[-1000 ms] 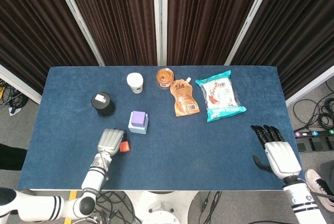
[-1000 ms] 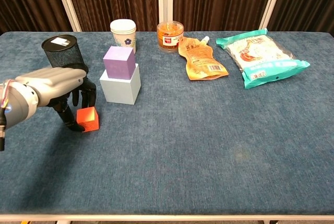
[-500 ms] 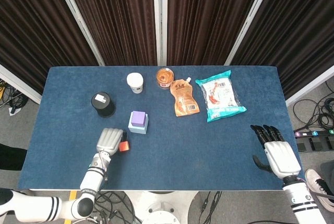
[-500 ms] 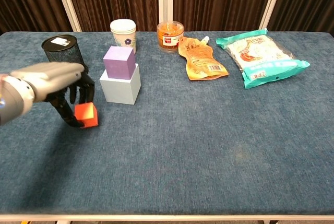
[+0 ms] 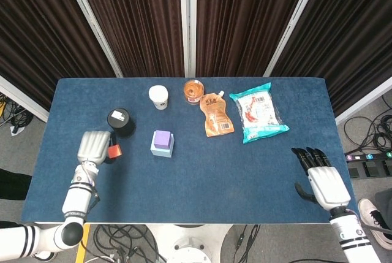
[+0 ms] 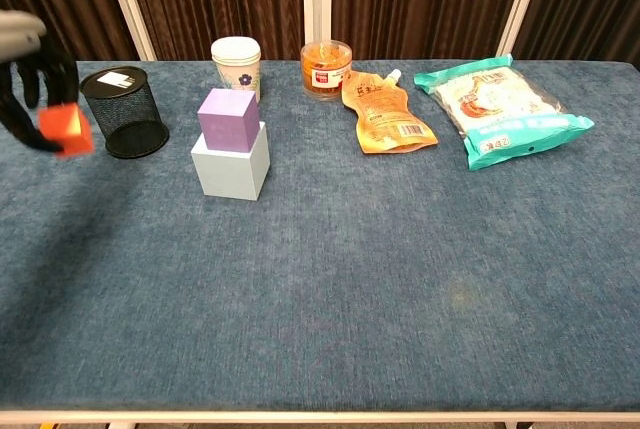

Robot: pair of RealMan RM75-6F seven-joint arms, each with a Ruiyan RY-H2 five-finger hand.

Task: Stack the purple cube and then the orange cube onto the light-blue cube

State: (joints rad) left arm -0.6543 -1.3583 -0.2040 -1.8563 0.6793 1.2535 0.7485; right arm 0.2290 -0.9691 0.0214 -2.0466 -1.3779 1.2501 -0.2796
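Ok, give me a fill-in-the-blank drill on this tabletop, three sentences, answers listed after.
1. The purple cube sits on top of the ____ cube.
2. The left hand holds the ____ cube clear of the table.
3. The black mesh cup stands nearest the ____ hand.

Missing words: light-blue; orange; left

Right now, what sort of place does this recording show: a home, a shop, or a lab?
Most likely a lab or a data-collection setup: a blue-covered table stands in front of dark curtains, loose cables lie on the bare floor, and unrelated props such as a snack bag are laid out.
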